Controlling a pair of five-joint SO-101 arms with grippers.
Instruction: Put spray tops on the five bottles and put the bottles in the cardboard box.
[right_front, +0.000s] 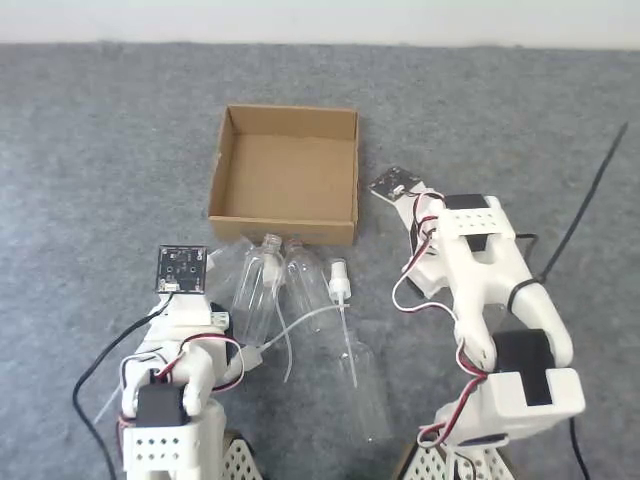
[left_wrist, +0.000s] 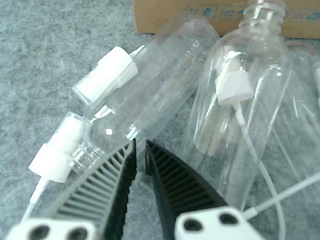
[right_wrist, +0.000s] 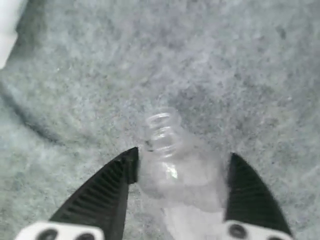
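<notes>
1. Grey carpet (right_front: 100, 150) covers the whole table. The cardboard box (right_front: 285, 175) sits open at 12 o'clock from the heap of clear bottles (right_front: 258, 290) lying in the middle.
2. My left arm (right_front: 170, 400) stands at 7 o'clock on the table and my right arm (right_front: 490, 290) at 4 o'clock.
3. The left claw (left_wrist: 141, 146) has its two black fingers (left_wrist: 112, 180) almost pressed together, with a thin slit between them and nothing in it. The tips sit just beside the neck end of a lying bottle (left_wrist: 155, 85). I cannot tell whether they touch it.
4. The right claw (right_wrist: 184, 155) is spread wide, one finger on each side of an uncapped bottle (right_wrist: 172, 172) whose bare threaded neck points away from the wrist. One fingertip (right_wrist: 131, 159) looks to be against the bottle's shoulder. The other is near, and I cannot tell whether it makes contact.
5. From the left wrist camera I make out two white spray tops (left_wrist: 105, 75) beside the lying bottle, one of them by its neck.
6. That camera also gives me an open-necked bottle (left_wrist: 260, 130) with its mouth towards the box. A third spray head (left_wrist: 232, 87) shows through its wall, and I cannot tell whether it is inside or behind.
7. From above I get the layout. A loose spray top (right_front: 340, 280) lies at 3 o'clock from the heap with its dip tube (right_front: 350, 350) trailing towards 6 o'clock. Another bottle (right_front: 365, 395) lies at 5 o'clock.
</notes>
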